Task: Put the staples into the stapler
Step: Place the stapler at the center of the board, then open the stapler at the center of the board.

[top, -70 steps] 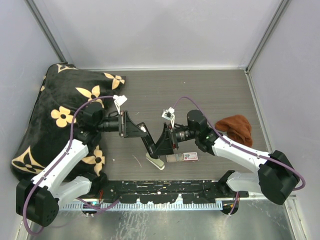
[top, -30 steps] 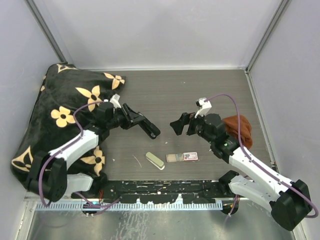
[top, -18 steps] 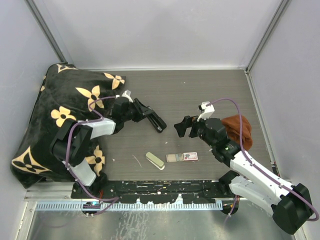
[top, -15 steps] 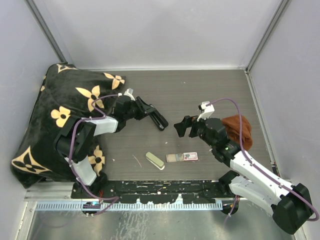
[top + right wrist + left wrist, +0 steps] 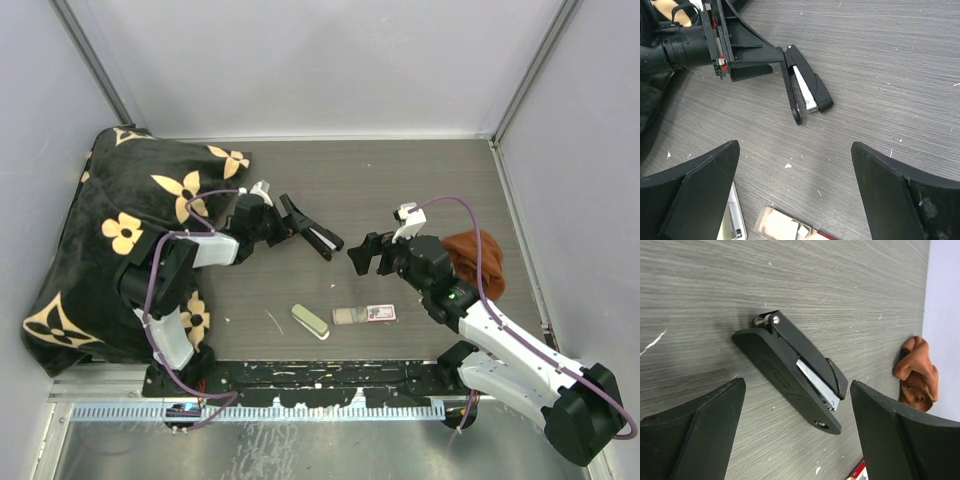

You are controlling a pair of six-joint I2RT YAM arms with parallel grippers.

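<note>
The black stapler (image 5: pixel 325 241) lies on its side on the table, its base splayed a little from the top and a silver magazine showing. It also shows in the left wrist view (image 5: pixel 785 367) and the right wrist view (image 5: pixel 805 95). My left gripper (image 5: pixel 303 224) is open, its fingers (image 5: pixel 700 425) wide apart just behind the stapler. My right gripper (image 5: pixel 361 255) is open and empty, right of the stapler. The small red-and-white staples box (image 5: pixel 378 313) lies open near the front edge, below my right gripper (image 5: pixel 795 146). I cannot make out the metal strip.
A cream-green oblong (image 5: pixel 310 321) lies left of the box near the front edge. A black cushion with tan flowers (image 5: pixel 120 230) fills the left side under my left arm. An orange-brown cloth (image 5: pixel 474 258) lies at the right, by my right arm.
My left arm swung the stapler from the front middle back and to the right, then its jaws opened and left it on the table. My right arm drew back from the box.
</note>
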